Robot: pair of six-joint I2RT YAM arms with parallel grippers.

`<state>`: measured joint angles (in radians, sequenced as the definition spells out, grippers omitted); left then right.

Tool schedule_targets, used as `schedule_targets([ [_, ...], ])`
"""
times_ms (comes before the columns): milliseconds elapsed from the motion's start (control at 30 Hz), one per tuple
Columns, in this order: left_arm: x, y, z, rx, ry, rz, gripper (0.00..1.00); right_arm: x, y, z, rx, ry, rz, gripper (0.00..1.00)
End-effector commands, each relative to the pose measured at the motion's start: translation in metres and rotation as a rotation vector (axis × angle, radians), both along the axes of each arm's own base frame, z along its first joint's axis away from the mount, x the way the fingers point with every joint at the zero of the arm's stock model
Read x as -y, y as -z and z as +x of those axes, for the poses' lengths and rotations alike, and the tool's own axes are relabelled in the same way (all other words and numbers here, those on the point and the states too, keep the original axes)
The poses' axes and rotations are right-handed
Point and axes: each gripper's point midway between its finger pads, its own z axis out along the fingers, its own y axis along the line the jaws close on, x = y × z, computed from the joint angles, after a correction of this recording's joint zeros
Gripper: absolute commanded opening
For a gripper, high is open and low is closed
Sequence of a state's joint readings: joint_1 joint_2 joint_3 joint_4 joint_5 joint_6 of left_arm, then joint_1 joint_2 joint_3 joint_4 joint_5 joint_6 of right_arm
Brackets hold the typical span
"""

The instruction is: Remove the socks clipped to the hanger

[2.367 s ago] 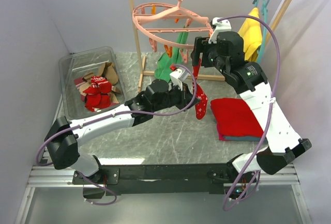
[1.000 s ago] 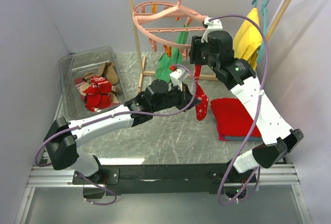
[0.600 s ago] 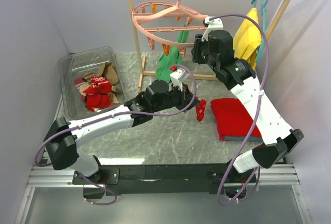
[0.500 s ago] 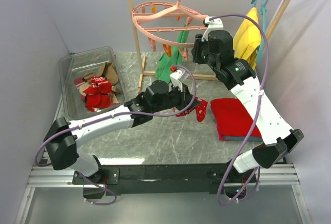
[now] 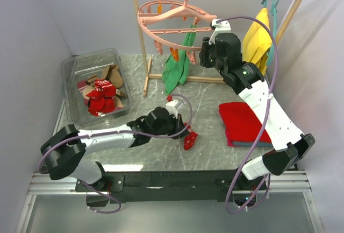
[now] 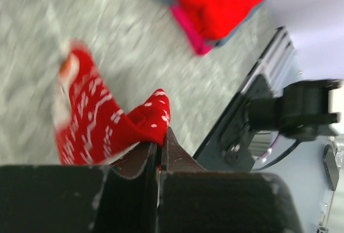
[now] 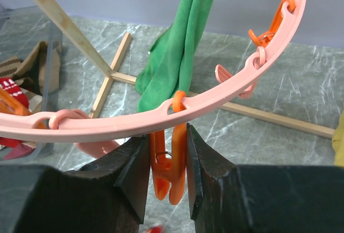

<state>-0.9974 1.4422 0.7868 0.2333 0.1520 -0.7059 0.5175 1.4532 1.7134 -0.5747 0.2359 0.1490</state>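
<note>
My left gripper (image 5: 181, 127) is low over the table and shut on a red sock with white patterns (image 5: 189, 140). In the left wrist view the sock (image 6: 102, 131) hangs from the pinched fingertips of the left gripper (image 6: 160, 136). The salmon-pink hanger (image 5: 186, 0) hangs from the rack rail. My right gripper (image 5: 207, 50) is at its right rim. In the right wrist view the right gripper (image 7: 167, 174) presses both sides of an orange clip peg (image 7: 174, 152) under the hanger ring (image 7: 97, 122). That peg holds no sock.
A clear bin (image 5: 70, 61) at the left holds several socks. A long green cloth (image 5: 174, 71) hangs behind the ring. A folded red cloth (image 5: 244, 122) lies at the right. Yellow cloth (image 5: 258, 34) hangs at the far right of the wooden rack (image 5: 144, 66).
The patterned sock came free of the orange peg. My left arm pulled it down and back toward the near edge. The right gripper closed on the peg and stayed there.
</note>
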Motion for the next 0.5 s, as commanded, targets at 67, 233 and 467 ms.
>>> schedule_targets([
  [67,-0.026,-0.036,0.021,0.033,-0.126,-0.095,0.02,-0.001,-0.017,-0.005,0.066,-0.010,0.038,0.00],
  [233,-0.083,-0.037,0.057,0.005,-0.239,-0.111,0.01,0.000,-0.012,-0.006,0.063,-0.009,0.034,0.00],
  [467,-0.210,-0.102,0.138,0.144,-0.599,-0.102,0.02,0.000,-0.012,-0.005,0.065,-0.011,0.032,0.00],
])
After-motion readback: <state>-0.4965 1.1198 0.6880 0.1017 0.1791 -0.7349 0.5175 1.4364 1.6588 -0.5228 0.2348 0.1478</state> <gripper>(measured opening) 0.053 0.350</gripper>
